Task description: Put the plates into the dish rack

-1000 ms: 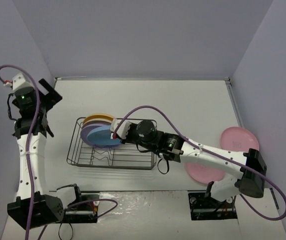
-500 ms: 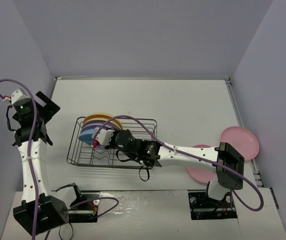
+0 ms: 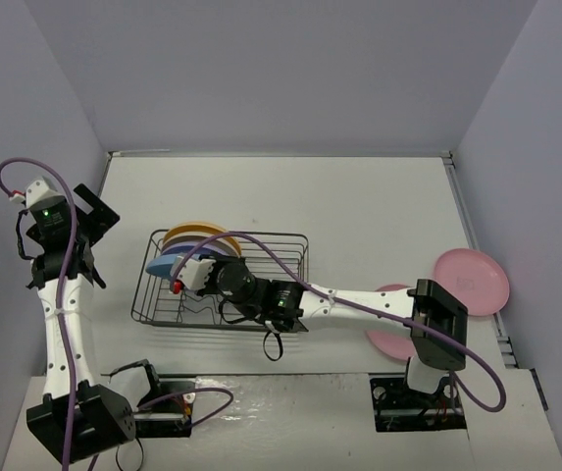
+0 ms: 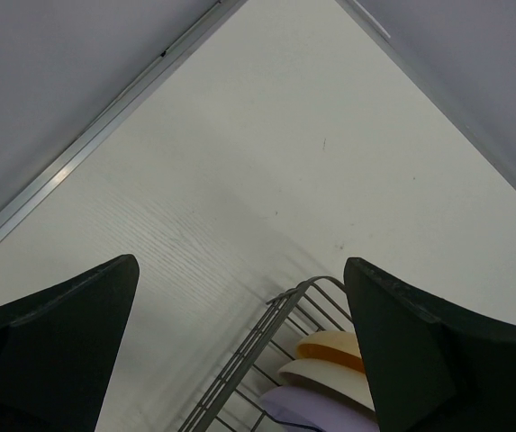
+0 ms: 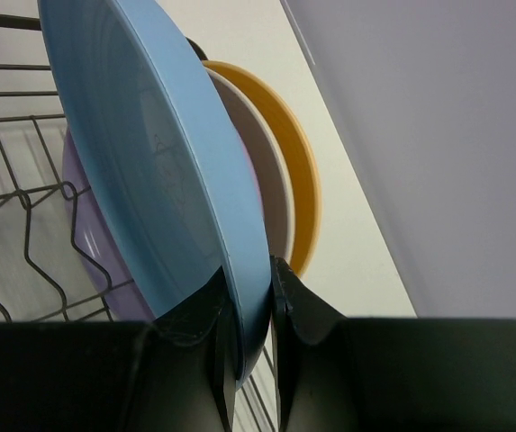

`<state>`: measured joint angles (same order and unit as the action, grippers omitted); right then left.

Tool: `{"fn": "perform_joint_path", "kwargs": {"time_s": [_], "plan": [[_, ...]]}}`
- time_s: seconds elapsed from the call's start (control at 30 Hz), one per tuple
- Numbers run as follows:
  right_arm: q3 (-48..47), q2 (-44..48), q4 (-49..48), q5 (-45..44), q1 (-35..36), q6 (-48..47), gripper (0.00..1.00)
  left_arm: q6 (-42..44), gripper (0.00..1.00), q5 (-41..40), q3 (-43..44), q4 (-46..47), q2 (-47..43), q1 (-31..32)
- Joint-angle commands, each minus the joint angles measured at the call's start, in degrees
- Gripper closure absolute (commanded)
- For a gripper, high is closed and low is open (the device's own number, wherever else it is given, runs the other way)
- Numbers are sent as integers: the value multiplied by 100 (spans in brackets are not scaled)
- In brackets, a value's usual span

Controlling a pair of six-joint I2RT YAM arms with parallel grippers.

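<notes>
The dark wire dish rack stands left of the table's middle. At its left end a yellow-orange plate, a cream plate and a purple plate stand on edge. My right gripper reaches across the rack and is shut on the rim of the blue plate, which stands upright against the purple one. In the right wrist view my right gripper pinches that rim from both sides. Two pink plates lie flat at the right; the nearer one is partly under my arm. My left gripper hangs open, left of the rack.
The left wrist view looks down past its wide-apart fingers at the rack's far left corner and the bare white tabletop. Grey walls close in the table on three sides, and a metal strip runs along the far edge.
My right arm has carried the blue plate leftward and down into the rack's left end, next to the purple plate. My left arm has shifted slightly, its gripper still open.
</notes>
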<state>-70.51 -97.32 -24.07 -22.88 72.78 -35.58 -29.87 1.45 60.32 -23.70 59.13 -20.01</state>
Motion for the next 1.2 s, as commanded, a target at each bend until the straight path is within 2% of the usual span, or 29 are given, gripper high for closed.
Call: {"fn": "perform_joint_path", "kwargs": {"time_s": [0.0,0.3,0.43,0.47,0.53,0.57,0.67,0.83,1.07,1.17], "plan": [[-209,-256,-552,-189,-18,-11,100,164,3,-92,49,244,-87,-55],[-16,-462,-739,-301,-18,261,99,210,3,-92,50,208,-129,-47],[84,-477,-801,-298,-25,436,75,224,3,-92,50,191,-171,-40],[90,-480,-786,-296,-32,465,67,227,3,-92,50,185,-179,-43],[85,-454,-749,-282,-30,514,43,227,3,-92,53,182,-177,-41],[90,-424,-749,-272,-35,539,37,227,3,-92,58,182,-182,-31],[126,-299,-757,-150,-35,603,32,253,3,-92,59,190,-191,-38],[136,69,-660,199,-84,680,13,296,3,-92,67,157,-241,-31],[184,1074,-416,1190,-674,1264,1,291,3,60,117,174,-252,-38],[246,1503,-291,1271,-1053,1722,0,233,3,73,119,160,-274,-38]]}}
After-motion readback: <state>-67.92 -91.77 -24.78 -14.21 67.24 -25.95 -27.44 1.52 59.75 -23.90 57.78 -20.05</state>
